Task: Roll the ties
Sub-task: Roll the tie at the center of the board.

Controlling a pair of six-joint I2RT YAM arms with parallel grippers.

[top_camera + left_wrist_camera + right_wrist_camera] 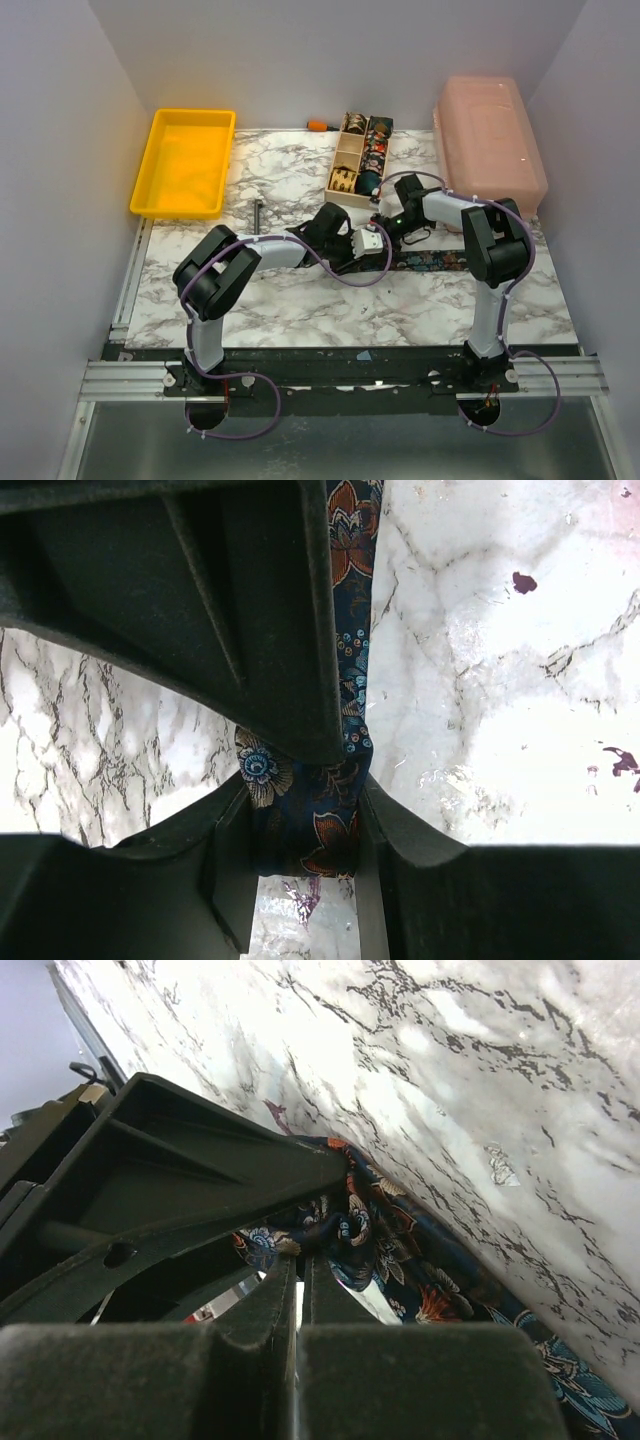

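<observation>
A dark floral tie [440, 262] lies as a flat strip on the marble table, running right from both grippers. My left gripper [368, 243] is at the tie's left end. In the left wrist view the gripper [305, 815] is closed on the folded end of the tie [352, 680], which fills the gap between the fingers. My right gripper [385, 218] comes in from behind, right against the left one. In the right wrist view its jaws [300, 1255] are almost together and pinch bunched tie fabric [400, 1260] at their tips.
A wooden compartment box [345, 160] with rolled ties stands just behind the grippers. A pink lidded box [490, 140] is at the back right and a yellow tray [185, 160] at the back left. A dark metal T-shaped tool [258, 212] lies left of centre.
</observation>
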